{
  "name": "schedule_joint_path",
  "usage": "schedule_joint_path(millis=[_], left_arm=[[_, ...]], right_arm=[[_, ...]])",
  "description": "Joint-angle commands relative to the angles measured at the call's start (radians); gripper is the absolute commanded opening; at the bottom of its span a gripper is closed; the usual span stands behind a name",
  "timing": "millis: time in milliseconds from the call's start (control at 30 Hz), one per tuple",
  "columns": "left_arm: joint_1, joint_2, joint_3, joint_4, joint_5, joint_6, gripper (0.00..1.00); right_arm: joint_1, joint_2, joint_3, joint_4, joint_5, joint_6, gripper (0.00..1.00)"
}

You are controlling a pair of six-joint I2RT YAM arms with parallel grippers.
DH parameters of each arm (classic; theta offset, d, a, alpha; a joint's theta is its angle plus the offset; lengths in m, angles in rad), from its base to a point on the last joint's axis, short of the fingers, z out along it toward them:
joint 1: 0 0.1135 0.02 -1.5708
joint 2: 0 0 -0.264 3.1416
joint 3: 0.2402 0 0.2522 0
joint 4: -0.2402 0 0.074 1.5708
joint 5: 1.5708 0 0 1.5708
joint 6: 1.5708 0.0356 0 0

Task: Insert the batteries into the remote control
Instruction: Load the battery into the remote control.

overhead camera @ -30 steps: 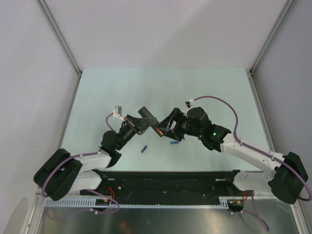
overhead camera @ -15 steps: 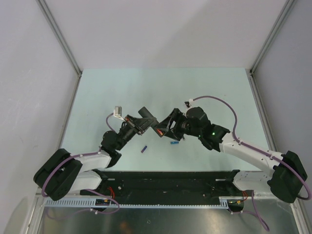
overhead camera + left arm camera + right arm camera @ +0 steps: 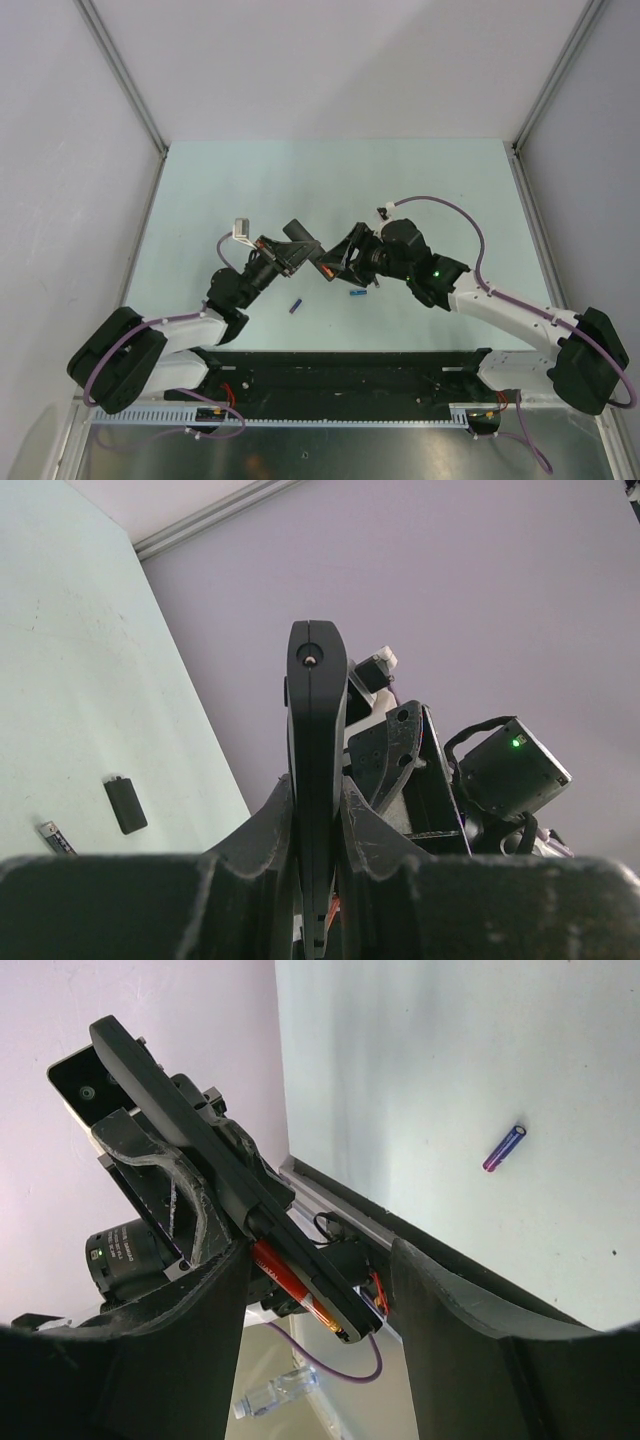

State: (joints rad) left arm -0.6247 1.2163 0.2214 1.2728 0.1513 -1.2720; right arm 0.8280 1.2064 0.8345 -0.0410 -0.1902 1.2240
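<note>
From my station I see the pale green table (image 3: 250,180) filling the middle of the overhead view, with pale walls on three sides. The left arm (image 3: 190,325) and the right arm (image 3: 500,305) both reach in towards the centre and meet above the table, nearly nose to nose.

The left gripper (image 3: 290,252) is clamped on the remote control (image 3: 185,1125). In the left wrist view its two fingers press against the flat faces of the slim black bar, which I see edge-on and standing up out of the grip. The remote control is lifted off the table and tilted, its free end pointing towards the right arm.

The right gripper (image 3: 320,1260) is spread wide. In its own camera the lower end of the remote control sits in the gap between the two fingers, and I cannot tell whether either finger touches it.

A small flat black piece (image 3: 125,805) lies on the table, off to the side of the held bar.

An orange-red battery (image 3: 290,1285) sits in the recess near the lower end of the remote control; whether that is one cell or two end to end I cannot tell. A blue battery (image 3: 357,293) lies on the table just below the right gripper, and a purple battery (image 3: 295,306) lies below the left gripper, the two well apart
</note>
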Motion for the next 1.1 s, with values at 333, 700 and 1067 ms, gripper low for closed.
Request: schedule_joint_path(millis=[333,700,1067], left_arm=[[-0.004,-0.04,0.016,0.168,-0.035,0.013,0.0],[-0.003,-0.04,0.026,0.168,-0.039,0.008,0.0],[-0.001,-0.037,0.03,0.168,-0.039,0.007,0.0]], right_arm=[[0.003,0.005,0.014,-0.031,0.003,-0.021,0.53],[0.014,0.002,0.014,-0.048,0.002,-0.037,0.51],[0.036,0.004,0.012,-0.057,0.009,-0.049,0.41]])
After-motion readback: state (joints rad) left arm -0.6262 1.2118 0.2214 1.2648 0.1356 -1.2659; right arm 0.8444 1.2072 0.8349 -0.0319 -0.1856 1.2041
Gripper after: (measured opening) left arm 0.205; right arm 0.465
